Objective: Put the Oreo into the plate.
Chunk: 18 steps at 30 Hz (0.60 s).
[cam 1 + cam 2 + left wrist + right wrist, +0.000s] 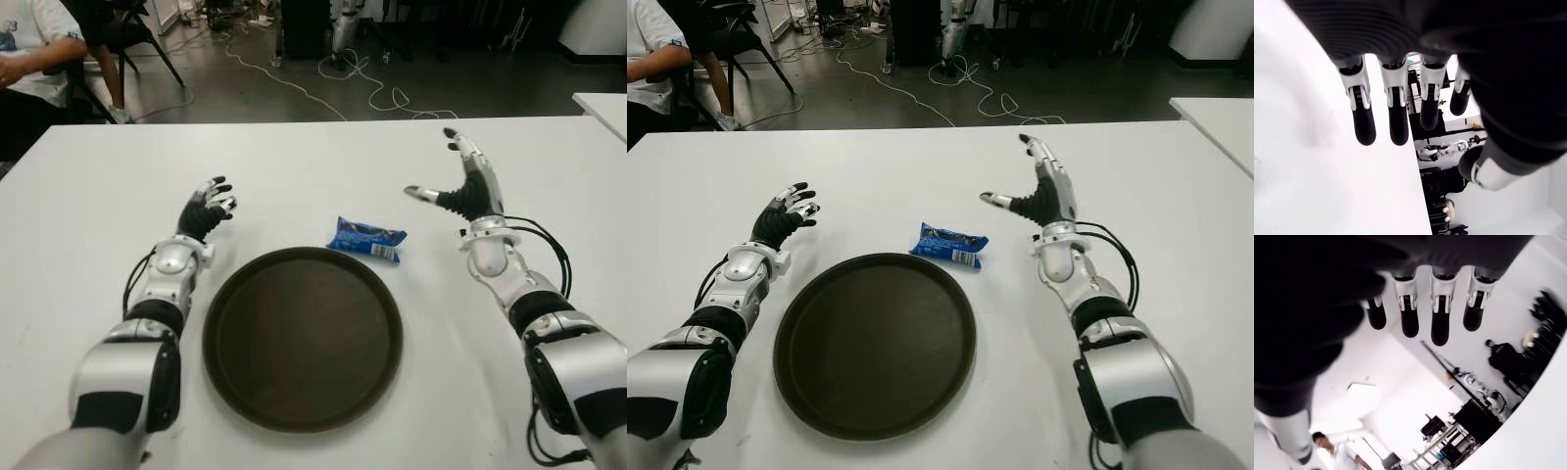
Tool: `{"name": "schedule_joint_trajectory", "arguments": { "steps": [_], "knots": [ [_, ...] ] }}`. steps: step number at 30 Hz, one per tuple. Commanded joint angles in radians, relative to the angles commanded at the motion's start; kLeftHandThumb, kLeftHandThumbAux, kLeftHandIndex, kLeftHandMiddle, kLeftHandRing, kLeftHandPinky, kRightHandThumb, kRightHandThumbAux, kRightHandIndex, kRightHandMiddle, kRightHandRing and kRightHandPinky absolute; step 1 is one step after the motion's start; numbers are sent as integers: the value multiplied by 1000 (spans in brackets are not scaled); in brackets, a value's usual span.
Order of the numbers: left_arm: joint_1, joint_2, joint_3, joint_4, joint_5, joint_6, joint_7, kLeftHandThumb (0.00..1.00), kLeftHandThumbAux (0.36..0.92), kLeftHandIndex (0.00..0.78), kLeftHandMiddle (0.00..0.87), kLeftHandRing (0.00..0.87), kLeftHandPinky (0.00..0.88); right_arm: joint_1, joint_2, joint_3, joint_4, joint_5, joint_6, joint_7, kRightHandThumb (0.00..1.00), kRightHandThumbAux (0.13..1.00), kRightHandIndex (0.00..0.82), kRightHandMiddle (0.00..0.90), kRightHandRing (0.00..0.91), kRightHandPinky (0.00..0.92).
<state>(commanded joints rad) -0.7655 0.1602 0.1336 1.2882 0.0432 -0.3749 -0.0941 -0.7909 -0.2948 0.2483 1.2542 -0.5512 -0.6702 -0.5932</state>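
The plate (303, 338) is a round, dark brown tray, and it lies flat on the white tabletop (323, 166), in front of the robot; I take it as the landmark for all places. The Oreo (366, 238), a small blue packet, lies on the tabletop just beyond the far right part of the plate's rim, very near to it; whether it touches the rim I cannot tell; no hand holds it.

The left hand (205, 212) shows to the left of the plate, near its far left edge; its fingers (1363, 125) are extended and loosely spread, and they hold nothing; the left wrist view shows the white tabletop and part of the room beyond it. The right hand (468, 186) shows to the right of the plate and farther back than the Oreo, well apart from the packet; its palm is turned towards the middle, the thumb points towards the Oreo side, and its fingers (1441, 328) are stretched out and open, with nothing between them.

Beyond the tabletop, far behind the plate on the left, a person (34, 54) in a white shirt sits on a chair (118, 34); cables (333, 83) lie on the dark floor (470, 88).
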Motion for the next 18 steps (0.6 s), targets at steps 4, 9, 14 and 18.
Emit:
{"name": "schedule_joint_trajectory", "arguments": {
  "steps": [4,9,14,18],
  "knots": [
    [0,-2,5,-1,-5,3,-3,258,651,59,151,193,255,-15,-13,56,-26,-59,22,-22,0,664,72,148,151,146],
    [0,-2,4,-1,-5,4,-5,255,642,52,146,187,243,-20,-21,93,-76,-89,36,-4,0,642,72,142,141,106],
    [-1,-2,2,0,-3,4,-2,255,646,59,157,193,252,-13,-25,116,-103,-94,50,47,0,636,58,127,124,86],
    [-2,-3,-1,0,1,6,3,256,647,62,158,195,249,-15,-46,155,-122,-119,78,138,0,630,46,116,108,73]
  ]
}}
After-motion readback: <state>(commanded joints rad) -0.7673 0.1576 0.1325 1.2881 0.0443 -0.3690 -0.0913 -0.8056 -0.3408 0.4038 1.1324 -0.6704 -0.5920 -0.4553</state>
